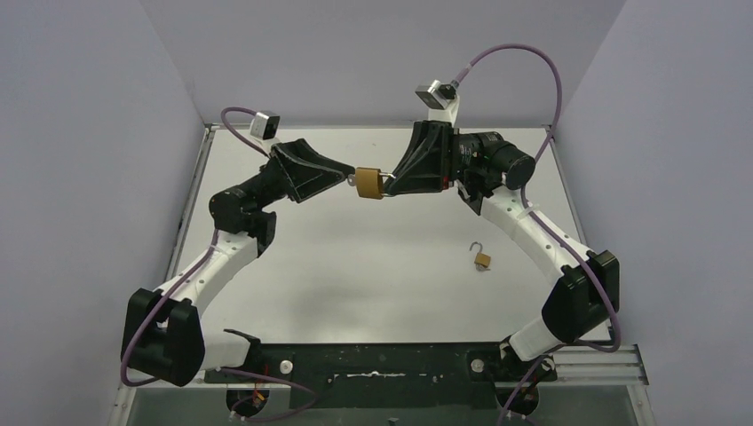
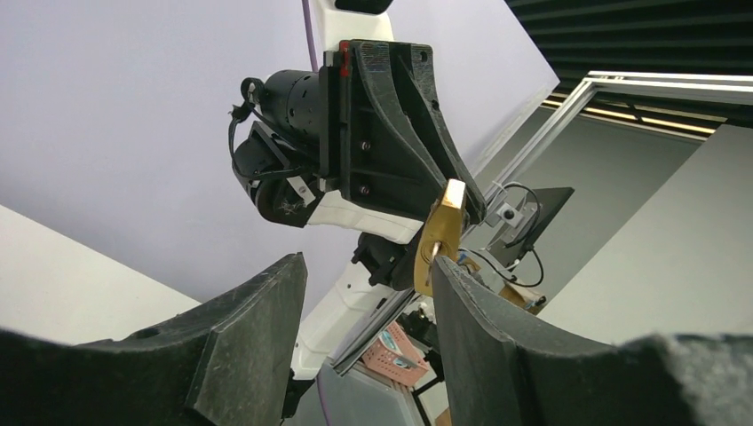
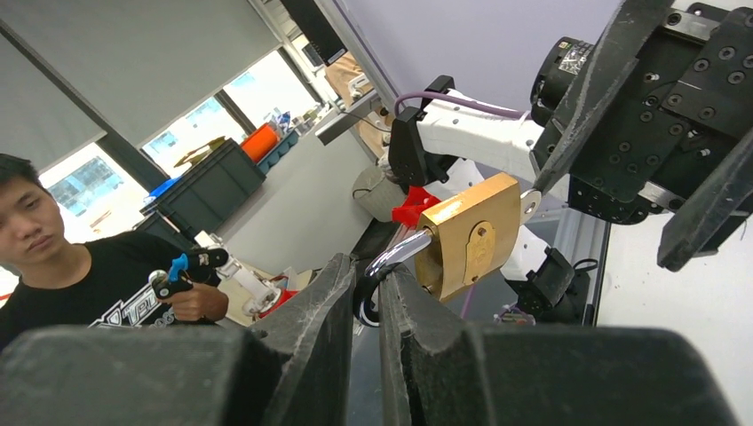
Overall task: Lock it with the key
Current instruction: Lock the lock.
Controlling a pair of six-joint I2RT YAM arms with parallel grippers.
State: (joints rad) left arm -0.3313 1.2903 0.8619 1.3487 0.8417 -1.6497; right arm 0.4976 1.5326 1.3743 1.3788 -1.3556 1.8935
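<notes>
Right claw [image 3: 367, 266]: we see its fingers pressed together on the steel shackle [image 3: 401, 251]. The brass padlock [image 3: 468, 232] hangs off their tips in the air, well above the desk [image 1: 355, 257].
Left claw [image 2: 366, 266]: spread, pinching nothing. In its own wrist view the padlock's narrow edge sits just beside the finger at the right of the picture, not centred in the gap.
Key [image 3: 531, 203]: only its round silver head shows, sticking out of the padlock's bottom end towards the left claw. It is just beside one finger of that claw, and we cannot tell whether they touch.
Shackle seating: both legs show between the body and the right claw, but we cannot tell whether it is pushed home.
Step in hand: we judge it to be taking the key head and turning it.
Doing it well: we would first centre the left claw on the key head, with the flat faces of the head square to the fingers. We would close fully before any twist. The turn should come from wrist roll about the key's own axis, with no sideways pull, because the right claw holds only a thin round bar and the body could swing on it.
Right claw's share: we would have it grip firmly and not move, to resist the twist.
Spare padlock [image 1: 482, 259]: it lies on the desk with its shackle open, well apart from both arms, and we would leave it alone.
</notes>
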